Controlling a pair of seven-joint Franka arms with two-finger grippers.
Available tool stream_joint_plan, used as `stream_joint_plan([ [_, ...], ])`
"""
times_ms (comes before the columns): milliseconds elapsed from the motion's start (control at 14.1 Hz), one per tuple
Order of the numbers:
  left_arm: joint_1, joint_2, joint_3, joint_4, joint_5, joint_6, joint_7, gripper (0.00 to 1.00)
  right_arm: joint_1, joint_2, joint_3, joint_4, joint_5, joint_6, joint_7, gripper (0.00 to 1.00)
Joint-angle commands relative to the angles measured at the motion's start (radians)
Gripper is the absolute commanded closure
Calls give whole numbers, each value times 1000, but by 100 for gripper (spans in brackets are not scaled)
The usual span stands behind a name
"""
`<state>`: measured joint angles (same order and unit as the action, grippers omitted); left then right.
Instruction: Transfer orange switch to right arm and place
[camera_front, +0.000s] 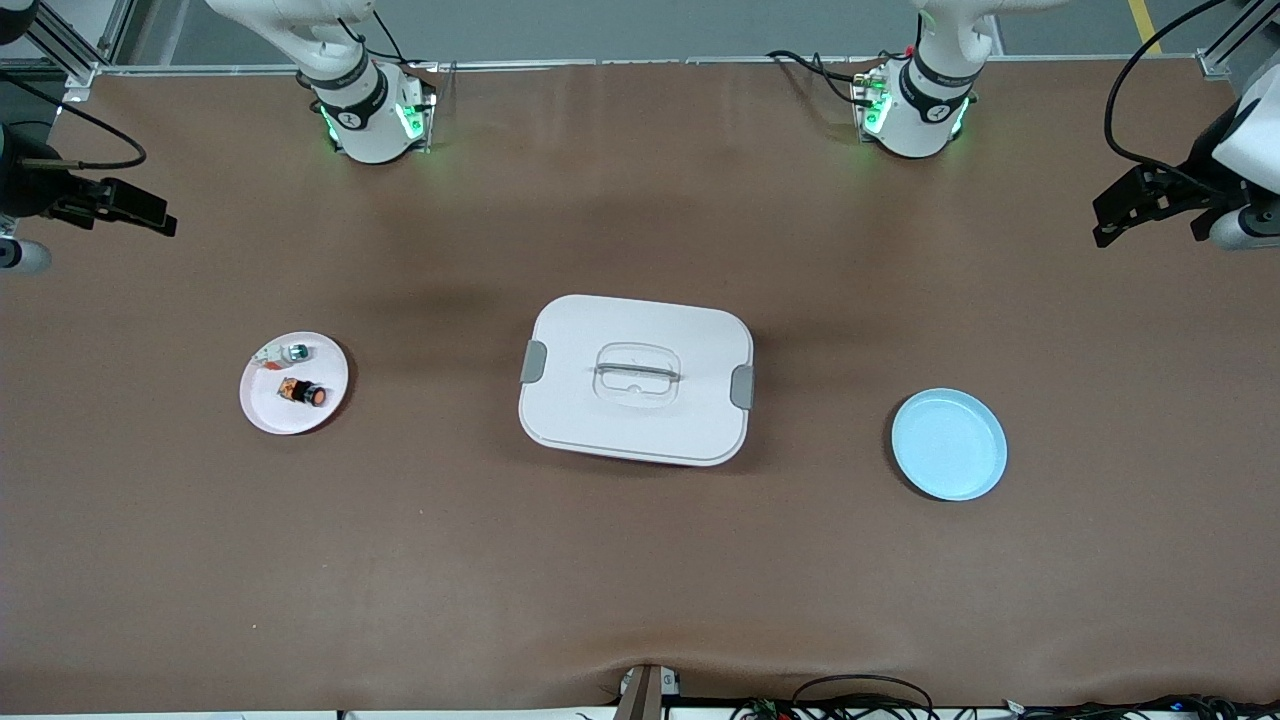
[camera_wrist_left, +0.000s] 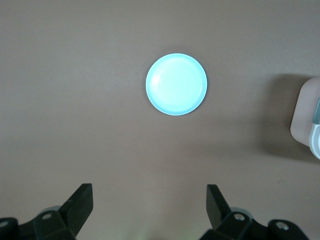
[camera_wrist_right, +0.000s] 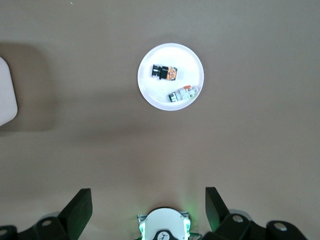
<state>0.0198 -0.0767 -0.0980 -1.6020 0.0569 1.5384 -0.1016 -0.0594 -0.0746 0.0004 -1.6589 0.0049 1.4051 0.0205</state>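
Note:
The orange switch lies on its side on a small white plate toward the right arm's end of the table. It also shows in the right wrist view, on that plate. My right gripper hangs high over the table's end, open and empty, apart from the plate; its open fingers frame the right wrist view. My left gripper hangs high over the left arm's end, open and empty.
A tiny white-and-green part shares the white plate. A white lidded box with a handle stands mid-table. An empty light-blue plate lies toward the left arm's end and shows in the left wrist view.

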Motion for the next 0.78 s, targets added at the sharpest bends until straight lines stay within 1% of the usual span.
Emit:
stream_joint_plan([
  [0,-4,-12,6,-4,-6,9,17,0,-5,-57,3,-28,15,37,-39,0],
  [497,-4,-12,6,7,-14,8,17,0,-7,-76,3,-25,20,97,-39,0],
  [639,-4,-12,6,5,-14,8,17,0,-11,-79,-2,-21,64,103,-39,0],
  [710,-4,-12,6,5,-14,8,17,0,-11,-79,-2,-19,66,106,-39,0],
])
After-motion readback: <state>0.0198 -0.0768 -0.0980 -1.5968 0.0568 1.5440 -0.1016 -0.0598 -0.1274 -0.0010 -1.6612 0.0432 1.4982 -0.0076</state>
